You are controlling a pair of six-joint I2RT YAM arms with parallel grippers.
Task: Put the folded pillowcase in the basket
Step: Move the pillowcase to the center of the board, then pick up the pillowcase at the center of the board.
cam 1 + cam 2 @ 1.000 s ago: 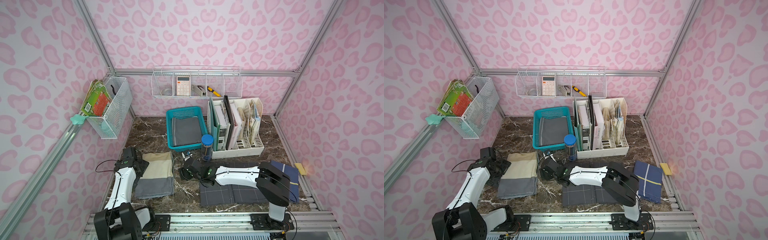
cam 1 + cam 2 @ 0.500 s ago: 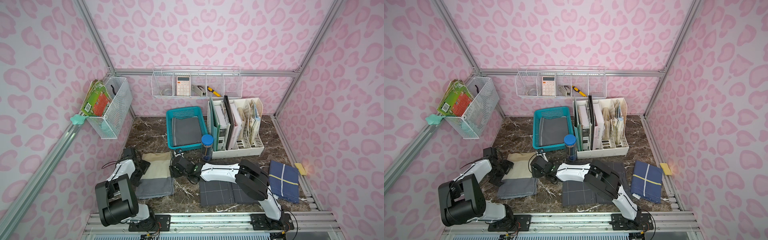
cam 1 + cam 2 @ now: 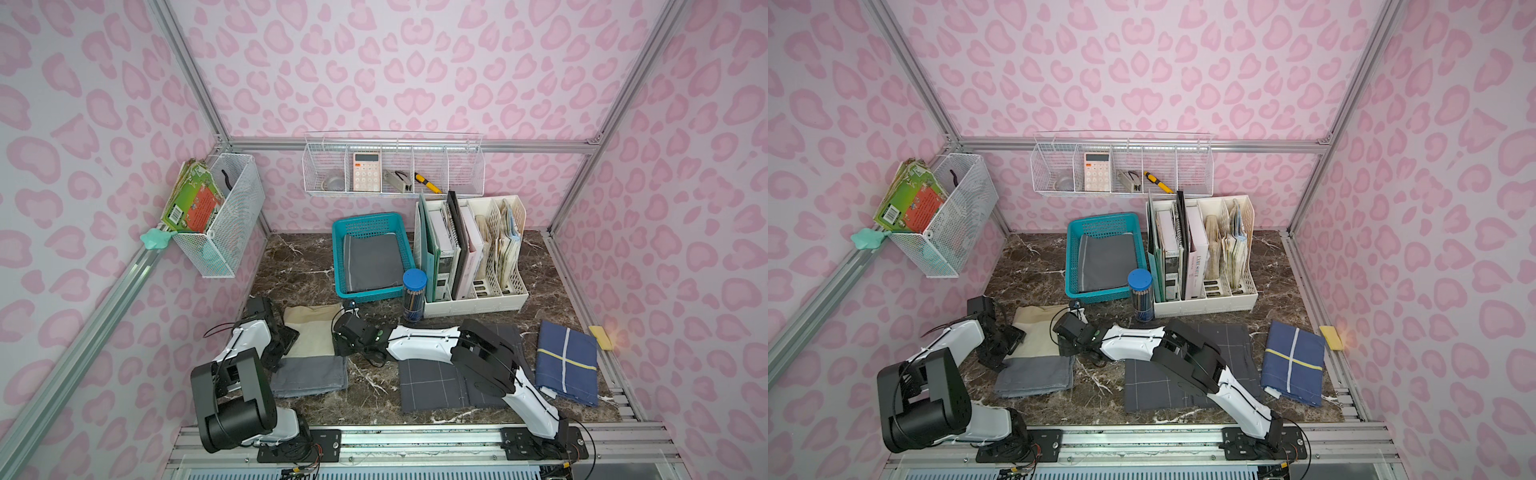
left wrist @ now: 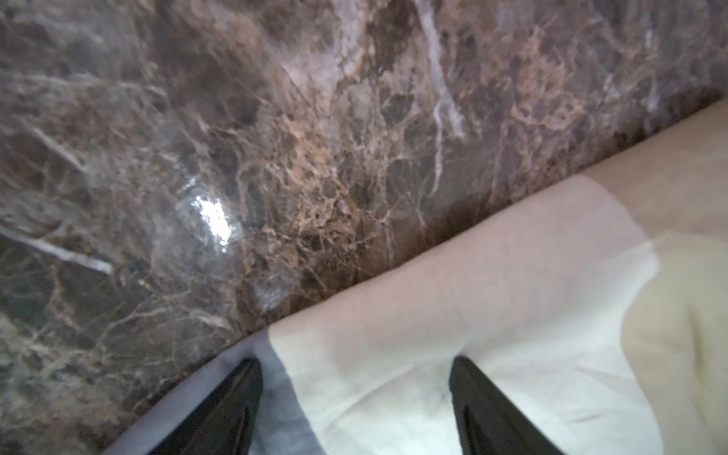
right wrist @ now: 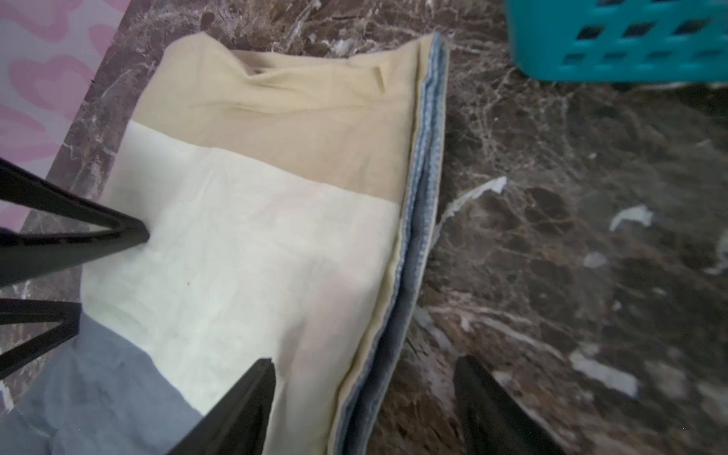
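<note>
Right wrist view: my right pincer (image 5: 364, 362) is spread open, straddling the folded pillowcase (image 5: 256, 244) at its edge, one finger on cloth and one over bare table (image 5: 551, 256). My left pincer (image 4: 356, 362) is open too, on the opposite edge. The pillowcase lies flat on the table near the basket (image 3: 338, 266), not in it.

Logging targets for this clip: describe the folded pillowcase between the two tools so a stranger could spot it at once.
On the marble tabletop, look in front of the teal basket. The folded pillowcase there has beige, cream and grey bands, unlike the dark grid-checked cloth and the striped navy cloth.
</note>
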